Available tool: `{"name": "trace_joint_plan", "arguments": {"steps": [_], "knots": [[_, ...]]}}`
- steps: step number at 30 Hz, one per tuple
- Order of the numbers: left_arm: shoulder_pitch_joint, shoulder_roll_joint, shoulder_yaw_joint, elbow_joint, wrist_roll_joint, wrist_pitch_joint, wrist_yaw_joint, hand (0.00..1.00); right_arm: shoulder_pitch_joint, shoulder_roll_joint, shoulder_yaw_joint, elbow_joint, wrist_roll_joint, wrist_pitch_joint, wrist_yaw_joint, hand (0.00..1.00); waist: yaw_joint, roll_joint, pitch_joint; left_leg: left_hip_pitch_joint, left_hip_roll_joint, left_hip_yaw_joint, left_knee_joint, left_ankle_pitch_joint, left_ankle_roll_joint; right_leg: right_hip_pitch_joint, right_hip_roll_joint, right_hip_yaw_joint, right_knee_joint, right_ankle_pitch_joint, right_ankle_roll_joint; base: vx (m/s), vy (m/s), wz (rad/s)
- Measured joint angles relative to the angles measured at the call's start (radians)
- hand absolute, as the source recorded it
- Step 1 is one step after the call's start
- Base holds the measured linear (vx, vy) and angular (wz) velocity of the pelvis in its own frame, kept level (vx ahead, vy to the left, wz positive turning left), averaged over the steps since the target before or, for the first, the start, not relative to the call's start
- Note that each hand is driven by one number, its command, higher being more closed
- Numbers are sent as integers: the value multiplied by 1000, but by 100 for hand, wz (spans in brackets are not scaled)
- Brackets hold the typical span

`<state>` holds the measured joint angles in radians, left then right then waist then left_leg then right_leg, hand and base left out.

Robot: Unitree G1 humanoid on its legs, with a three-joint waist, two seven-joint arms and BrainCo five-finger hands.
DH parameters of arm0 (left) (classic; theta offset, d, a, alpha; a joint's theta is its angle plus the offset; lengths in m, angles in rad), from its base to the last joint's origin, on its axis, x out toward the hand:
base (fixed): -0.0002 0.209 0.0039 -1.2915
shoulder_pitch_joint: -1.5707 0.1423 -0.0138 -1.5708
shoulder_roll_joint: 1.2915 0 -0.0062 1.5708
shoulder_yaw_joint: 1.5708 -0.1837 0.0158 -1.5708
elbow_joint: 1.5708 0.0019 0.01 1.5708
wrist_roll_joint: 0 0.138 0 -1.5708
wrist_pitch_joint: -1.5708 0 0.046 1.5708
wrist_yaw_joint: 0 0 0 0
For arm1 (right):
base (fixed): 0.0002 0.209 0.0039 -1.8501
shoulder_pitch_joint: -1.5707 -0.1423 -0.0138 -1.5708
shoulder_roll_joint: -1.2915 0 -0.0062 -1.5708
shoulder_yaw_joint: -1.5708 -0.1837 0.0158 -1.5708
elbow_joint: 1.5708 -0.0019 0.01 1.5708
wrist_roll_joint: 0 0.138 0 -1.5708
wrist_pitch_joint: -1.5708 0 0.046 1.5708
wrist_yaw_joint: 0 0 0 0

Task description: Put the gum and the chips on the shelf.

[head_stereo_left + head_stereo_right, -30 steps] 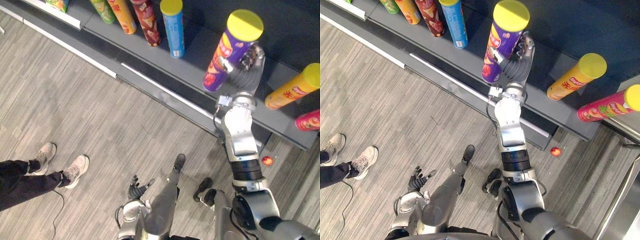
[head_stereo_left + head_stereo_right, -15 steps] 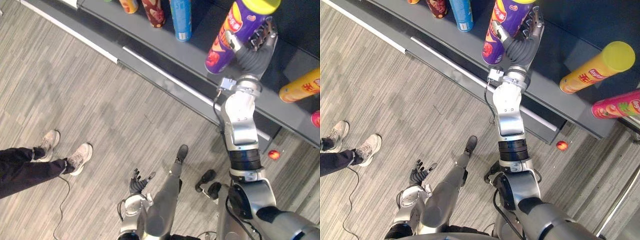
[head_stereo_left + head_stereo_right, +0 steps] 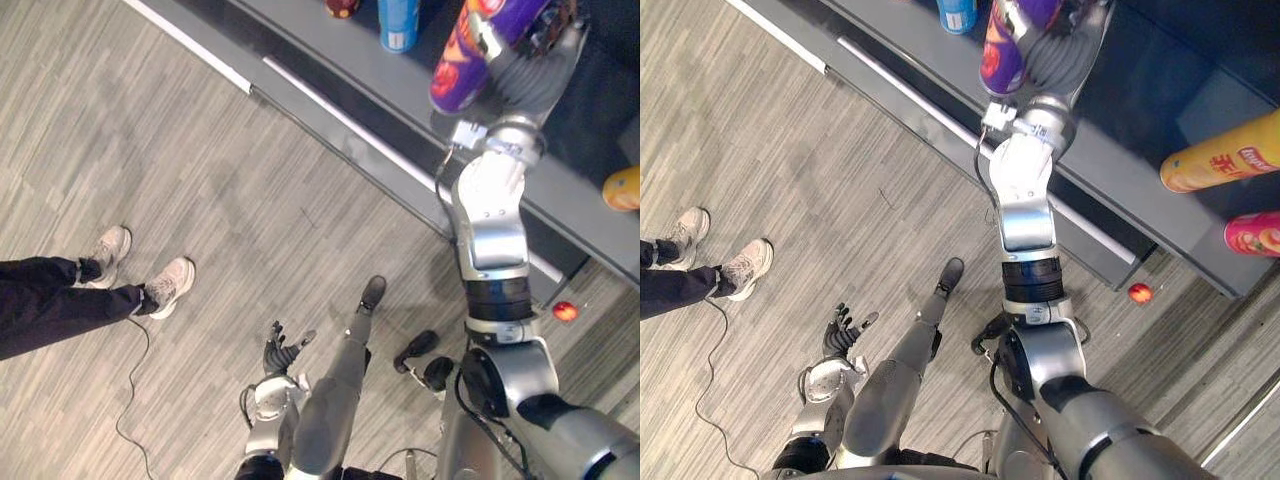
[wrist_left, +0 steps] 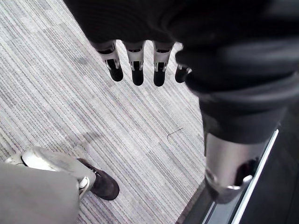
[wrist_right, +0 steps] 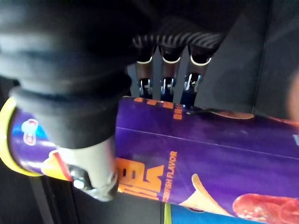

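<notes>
Chips can (image 3: 458, 75), top cut off, is gripped by right robot hand (image 3: 530, 78).

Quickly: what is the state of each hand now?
Left hand: open, holding nothing.
Right hand: shut on the purple chips can.

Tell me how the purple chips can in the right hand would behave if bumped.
The purple chips can is tall and narrow, so it probably tips easily, and being round it would likely roll. Its wall looks glossy, so it may slip. It shows no dent where the right hand curls round it, so it seems stiff.
</notes>
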<state>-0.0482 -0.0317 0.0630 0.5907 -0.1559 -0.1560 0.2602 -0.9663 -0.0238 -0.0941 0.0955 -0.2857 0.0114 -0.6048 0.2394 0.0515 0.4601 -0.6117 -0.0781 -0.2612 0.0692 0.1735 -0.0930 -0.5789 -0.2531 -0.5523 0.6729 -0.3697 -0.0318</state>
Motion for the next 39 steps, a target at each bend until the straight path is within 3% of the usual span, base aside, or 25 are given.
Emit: {"name": "trace_joint_plan", "arguments": {"steps": [12, 27, 39], "knots": [[-3, 1, -19, -38, -37, -9, 3, 0, -21, -47, -18, 41, -148, 50, -48, 100, 11, 3, -1, -67, -7, -1, 28, 5, -5, -68, -15, -2, 40, -10, -7, -39, -56, 2], [-3, 2, -19, -49, -38, -9, 3, 0, -40, -47, -18, 65, -150, 50, -74, 100, 24, 14, -2, -139, -9, 0, 57, 2, -13, -139, -21, 2, 69, -20, -19, -32, -51, 1], [-3, 2, -19, -88, -39, -10, 4, 0, -103, -91, -31, 65, -149, 51, -116, 100, 61, 32, 1, -175, -15, -8, 57, 11, -21, -185, -32, 6, 109, -29, -29, -22, -54, 4]]}}
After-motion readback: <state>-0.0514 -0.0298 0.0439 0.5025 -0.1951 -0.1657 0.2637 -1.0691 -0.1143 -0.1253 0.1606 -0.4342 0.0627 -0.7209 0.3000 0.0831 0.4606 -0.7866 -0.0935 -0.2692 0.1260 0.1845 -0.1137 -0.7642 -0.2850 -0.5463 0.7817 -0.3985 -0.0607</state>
